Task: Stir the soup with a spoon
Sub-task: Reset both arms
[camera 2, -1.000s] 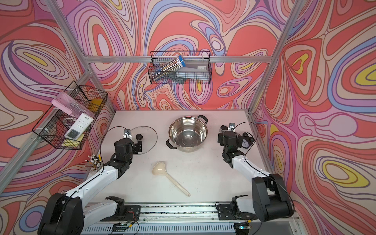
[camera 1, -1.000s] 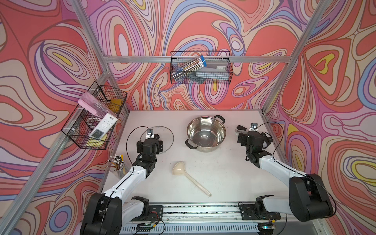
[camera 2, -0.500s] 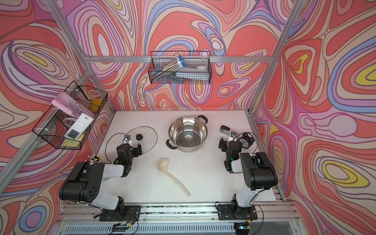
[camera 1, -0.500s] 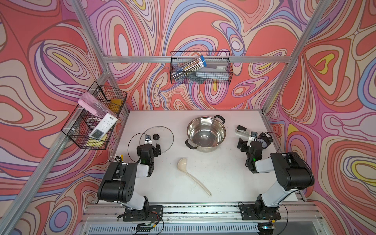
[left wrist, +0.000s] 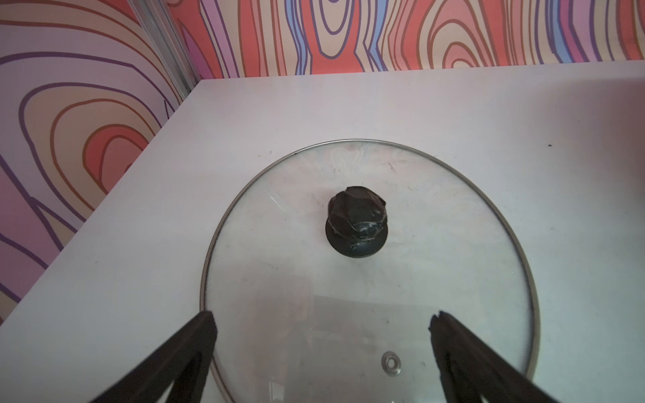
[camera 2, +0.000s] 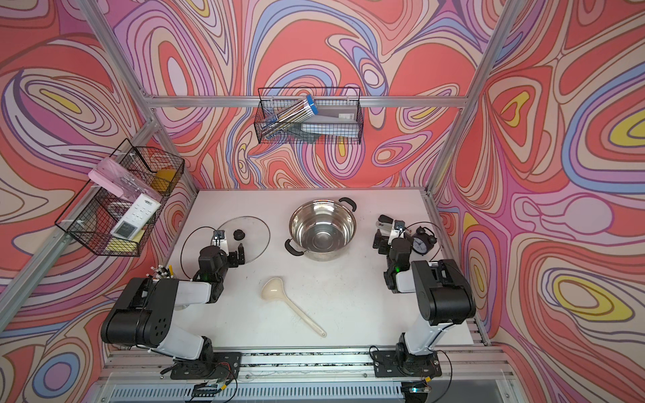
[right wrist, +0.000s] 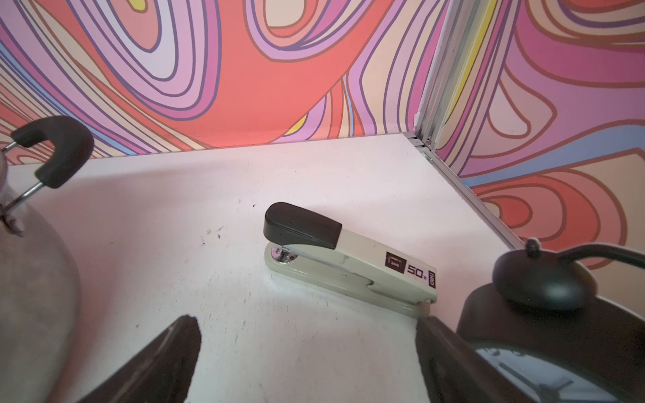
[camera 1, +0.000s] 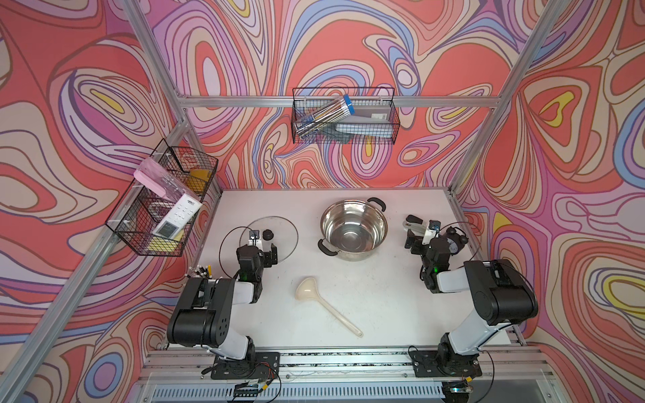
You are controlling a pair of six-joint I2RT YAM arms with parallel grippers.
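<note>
Starting at the left gripper [left wrist: 323,319]: spread wide, holding nothing, poised over the front part of the glass lid [left wrist: 419,244], near the left edge of the tabletop [camera 1: 384,296]. Likewise wide and empty at the right gripper [right wrist: 307,324], close to the right edge, with a stapler [right wrist: 349,265] just ahead and an alarm clock [right wrist: 541,331] squeezed in between it and that edge.

Outward from there to the ladle [camera 1: 308,289]: flat on the tabletop between the two arms, toward the front edge, well apart from both grippers and touched by neither. Bowl end aimed at the back-left corner, with the long thin handle running diagonally toward the front-right corner. From the left gripper, found frontward and inward, bowl end first. From the right gripper, also frontward and inward, but handle end first. Probably nearer the left gripper at the bowl and about even along the handle, so open to either arm. Calls for drawing back toward the front edge and closing across the handle, square to that diagonal.

Beyond the ladle, toward the back edge at mid-width: the pot [camera 1: 353,226], uncovered, showing bare steel and no soup, well apart from the ladle.
</note>
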